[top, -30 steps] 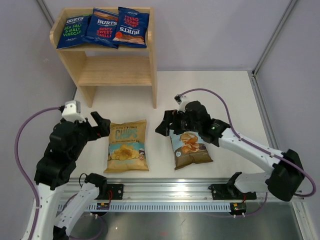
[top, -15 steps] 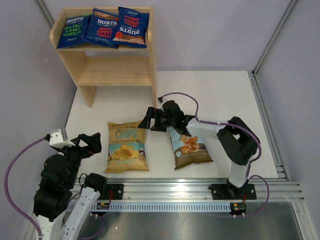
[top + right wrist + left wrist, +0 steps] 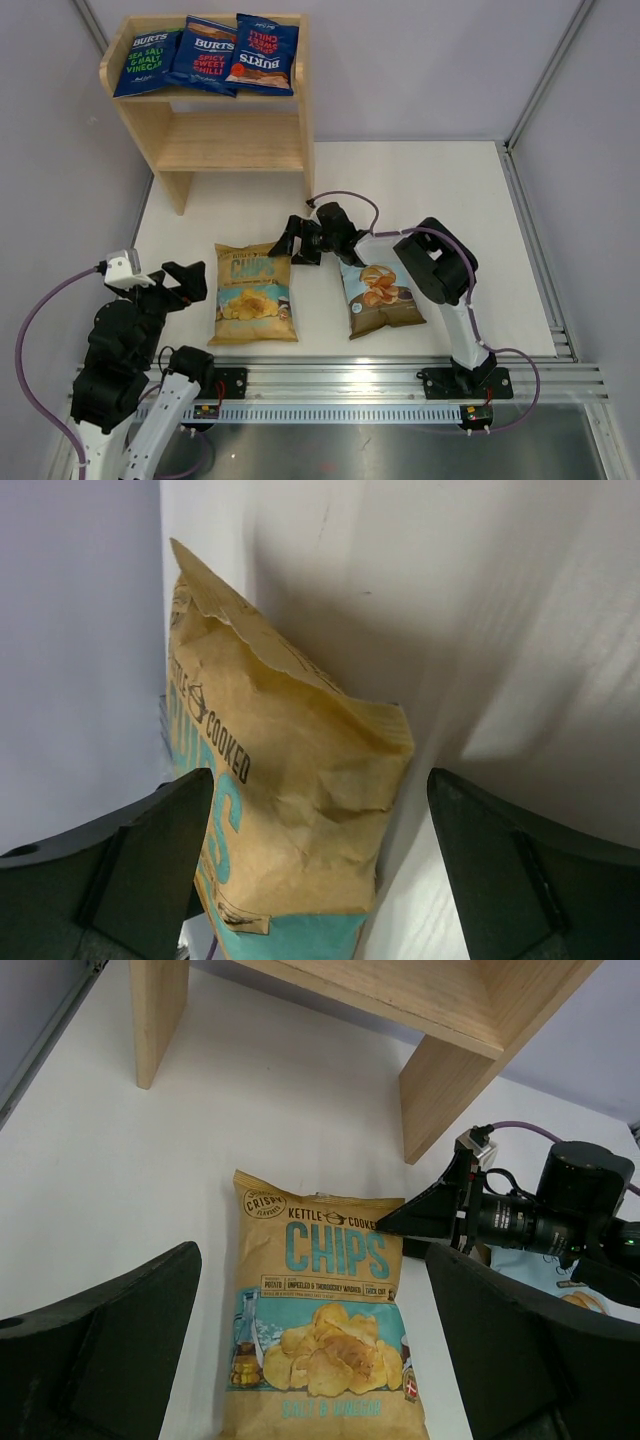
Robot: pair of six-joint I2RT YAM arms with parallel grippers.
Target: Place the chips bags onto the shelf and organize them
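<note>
Far left, on the top tier of the shelf: three BURTS bags in a row. Near left: left gripper, fingers spread wide, holding nothing. Flat on the table: yellow CHIPS bag, long axis near-to-far, top seam toward the shelf. At its far right corner: right gripper, likewise spread wide. Rightmost: Cassava Chips bag, also lengthwise, top tilted slightly left.

Two YAM arms, left arm & right arm: matte-black joint housings w/ white link shells. A purple cable loops off the left; a second purple cable arcs over the right wrist. White camera block tops the left wrist. Left gripper has wedge-shaped black fingers. Base clamps are black.
</note>
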